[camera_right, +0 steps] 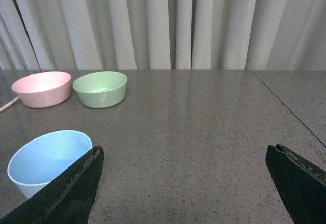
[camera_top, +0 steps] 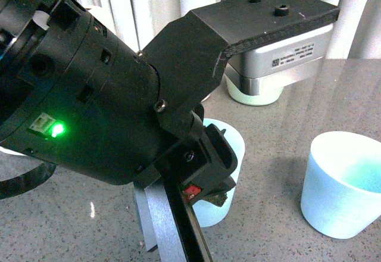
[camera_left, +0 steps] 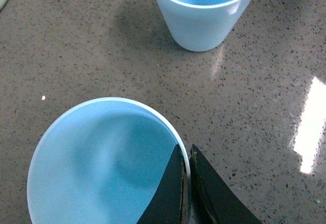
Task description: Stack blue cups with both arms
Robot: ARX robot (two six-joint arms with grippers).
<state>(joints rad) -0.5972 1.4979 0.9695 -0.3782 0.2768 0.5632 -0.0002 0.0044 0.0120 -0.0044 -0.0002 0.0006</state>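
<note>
Right now your left gripper [camera_left: 186,155] is clenched on the near blue cup [camera_left: 102,168], one finger inside the rim and one outside, pinching the wall. That cup stands upright on the grey table [camera_top: 280,149], near and central, and the left arm [camera_top: 89,95] fills most of the front view above it. The second blue cup [camera_top: 342,184] stands upright to its right, apart from it, nothing touching it. Your right gripper [camera_right: 183,152] hangs released, fingers spread wide with only table between them. At the far side you have the green bowl [camera_right: 100,88] with the pink bowl [camera_right: 42,88] just beside it, in front of a pale curtain [camera_right: 204,25].
</note>
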